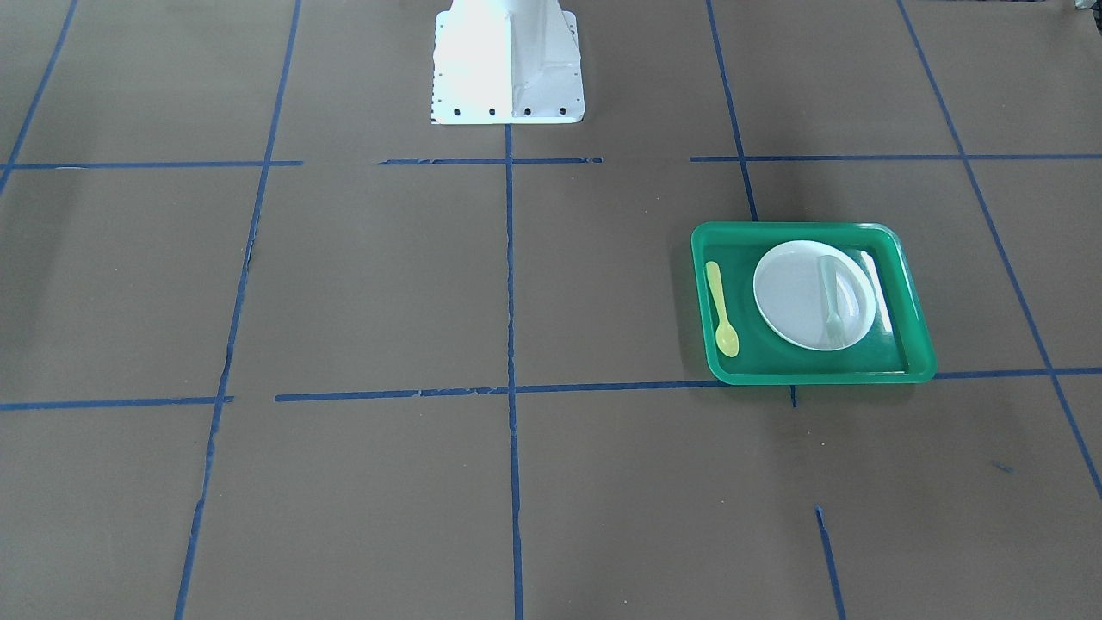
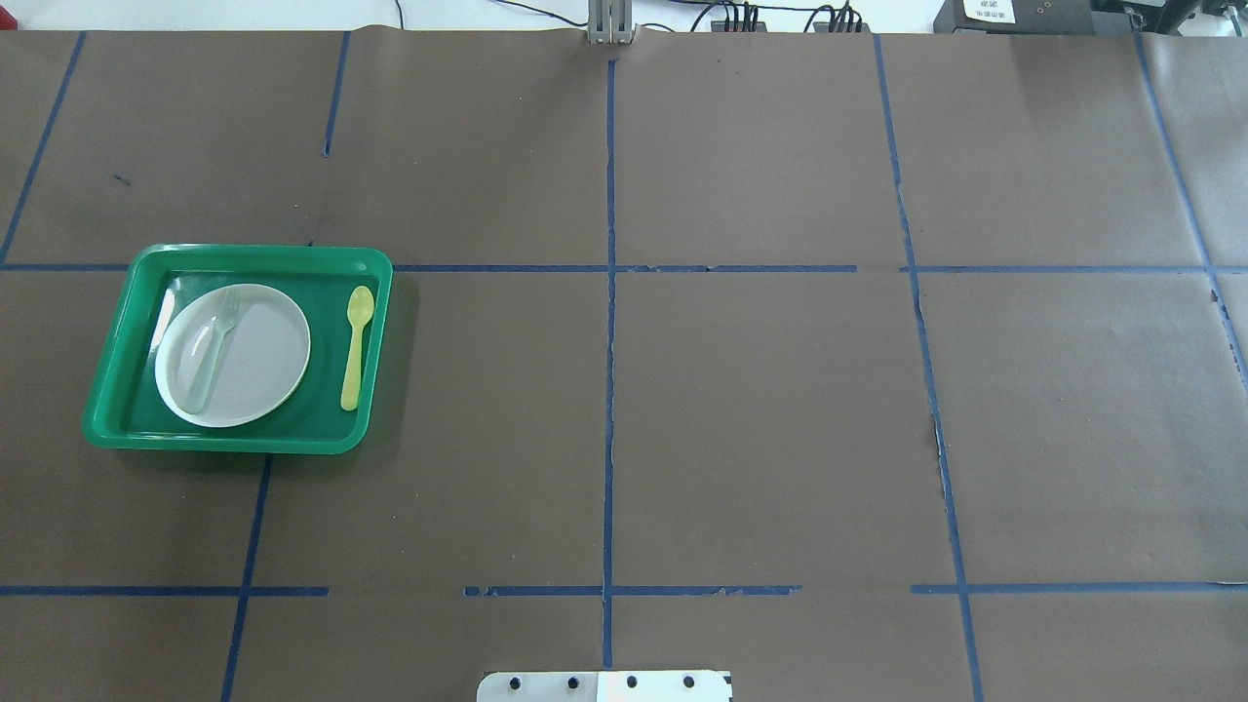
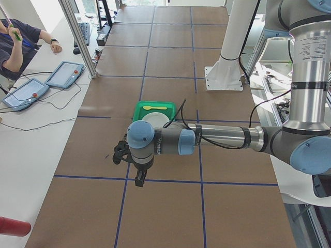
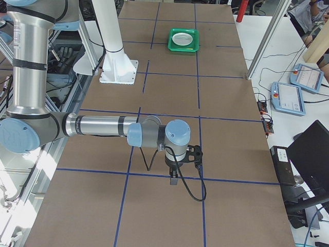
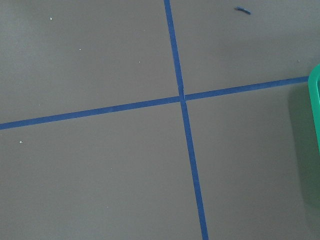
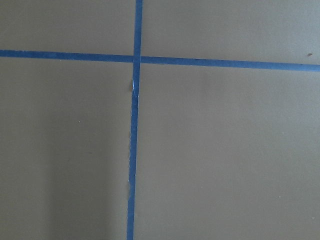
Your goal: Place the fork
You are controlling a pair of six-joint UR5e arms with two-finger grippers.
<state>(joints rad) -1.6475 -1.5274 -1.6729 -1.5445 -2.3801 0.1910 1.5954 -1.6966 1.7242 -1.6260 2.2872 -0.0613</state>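
Observation:
The pale translucent fork (image 1: 832, 297) lies across the white plate (image 1: 796, 293) in the green tray (image 1: 809, 376), tines toward the table's far side. In the overhead view the fork (image 2: 216, 343) lies on the left part of the plate (image 2: 258, 356), inside the tray (image 2: 224, 441). My left gripper (image 3: 138, 180) shows only in the exterior left view, hanging above the table short of the tray (image 3: 138, 109); I cannot tell whether it is open or closed. My right gripper (image 4: 174, 178) shows only in the exterior right view, far from the tray (image 4: 183, 49); I cannot tell whether it is open or closed.
A yellow spoon (image 2: 356, 336) lies in the tray beside the plate. The robot's white base (image 1: 506, 65) stands at the table's middle edge. Blue tape lines cross the brown table. The left wrist view catches the tray's rim (image 5: 315, 110) at its right edge.

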